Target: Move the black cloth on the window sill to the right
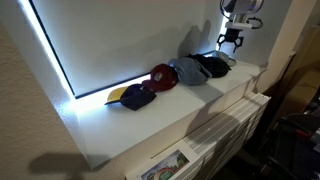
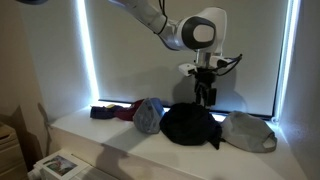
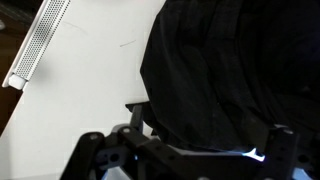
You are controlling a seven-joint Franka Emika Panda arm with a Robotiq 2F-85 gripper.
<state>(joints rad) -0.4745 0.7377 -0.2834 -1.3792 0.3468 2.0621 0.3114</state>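
Note:
The black cloth (image 2: 190, 126) lies crumpled on the white window sill (image 2: 110, 135), between a blue-grey cap and a light grey cap. It also shows in an exterior view (image 1: 213, 66) and fills the right of the wrist view (image 3: 230, 70). My gripper (image 2: 206, 97) hangs straight down just over the cloth's back edge; it also shows in an exterior view (image 1: 232, 41). In the wrist view the gripper (image 3: 205, 125) has its fingers spread wide, with the cloth lying between them. It is open and grips nothing.
Along the sill lie a dark blue cap (image 1: 135, 97), a red cap (image 1: 162, 75), a blue-grey cap (image 2: 150, 114) and a light grey cap (image 2: 248, 131). A drawn blind (image 2: 180, 50) stands close behind. A radiator (image 1: 232, 120) sits under the sill; its grille shows in the wrist view (image 3: 38, 42).

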